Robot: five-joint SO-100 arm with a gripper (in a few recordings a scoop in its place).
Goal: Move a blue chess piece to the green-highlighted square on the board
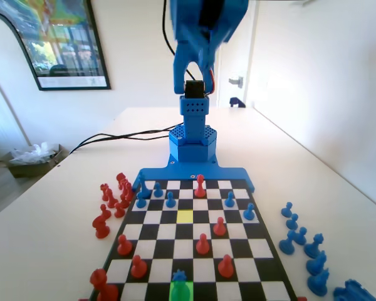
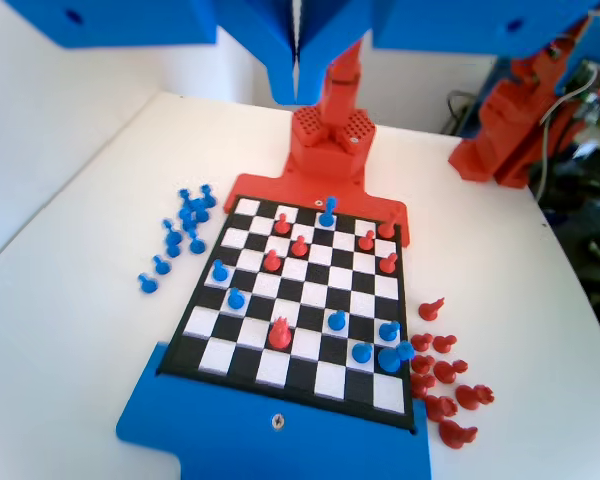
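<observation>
The blue chess piece (image 1: 178,276) with the jagged crown stands at the near edge of the board (image 1: 151,217) in the fixed view, on the green-highlighted square (image 1: 180,292). In the wrist view the same blue chess piece (image 2: 327,212) sits in the far row of the board (image 2: 326,376). My gripper (image 2: 297,62) hangs high above the board's near end at the top of the wrist view. Its jaws are pressed together with nothing between them, well away from the piece.
Red pieces (image 1: 202,243) and blue pawns (image 1: 170,199) are scattered over the board. A yellow square (image 1: 185,216) lies mid-board. In the fixed view, off-board red pieces (image 1: 113,199) crowd the left side and blue ones (image 1: 304,241) the right.
</observation>
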